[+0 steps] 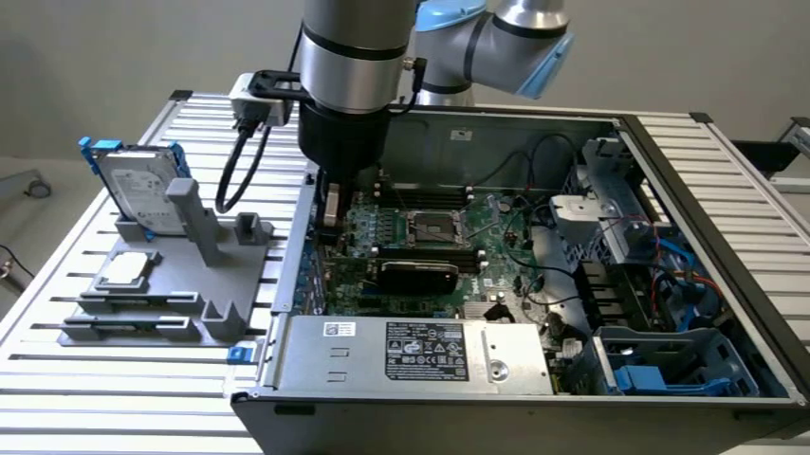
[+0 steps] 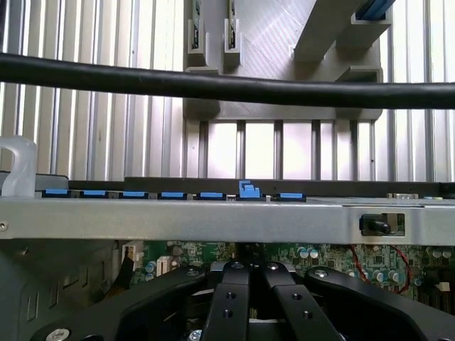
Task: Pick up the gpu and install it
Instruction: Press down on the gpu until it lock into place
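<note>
The exterior view looks down from high and fairly near onto the open computer case (image 1: 532, 284) and slatted desk (image 1: 76, 313). The wrist view looks down from above the case's edge, onto its wall (image 2: 213, 220) and the desk's grey fixture (image 2: 284, 64); both show the motherboard (image 1: 431, 237).

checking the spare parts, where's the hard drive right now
The hard drive stands upright in the grey holder at the exterior view's left, on the slatted table outside the open computer case.

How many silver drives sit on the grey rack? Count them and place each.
1. One silver drive stands upright in a blue frame at the grey rack's far end. A processor lies flat nearer the camera. Other drives may be hidden inside the computer case.
</note>
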You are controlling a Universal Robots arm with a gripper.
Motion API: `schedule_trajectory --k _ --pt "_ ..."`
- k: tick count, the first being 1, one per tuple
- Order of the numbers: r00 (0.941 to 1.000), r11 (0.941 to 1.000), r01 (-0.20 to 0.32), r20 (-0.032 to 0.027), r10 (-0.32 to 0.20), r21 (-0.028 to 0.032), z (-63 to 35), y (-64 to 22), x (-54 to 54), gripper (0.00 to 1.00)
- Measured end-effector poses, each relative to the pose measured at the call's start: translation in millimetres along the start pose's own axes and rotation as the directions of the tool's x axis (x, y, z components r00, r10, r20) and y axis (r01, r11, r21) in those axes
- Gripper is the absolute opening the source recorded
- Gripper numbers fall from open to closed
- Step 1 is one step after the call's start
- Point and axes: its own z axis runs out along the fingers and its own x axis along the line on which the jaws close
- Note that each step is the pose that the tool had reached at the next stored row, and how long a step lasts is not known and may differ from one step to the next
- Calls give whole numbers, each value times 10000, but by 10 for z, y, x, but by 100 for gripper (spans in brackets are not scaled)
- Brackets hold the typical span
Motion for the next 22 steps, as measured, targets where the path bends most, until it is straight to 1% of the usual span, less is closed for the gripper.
schedule_trajectory --k 4,15,22 --pt "10000 10000 0 0 0 -31 0 0 0 11" --pt "10000 10000 1 -4 -1 -69 25 -4 0 11" --pt "10000 10000 3 12 -3 -99 17 -3 -1 11"
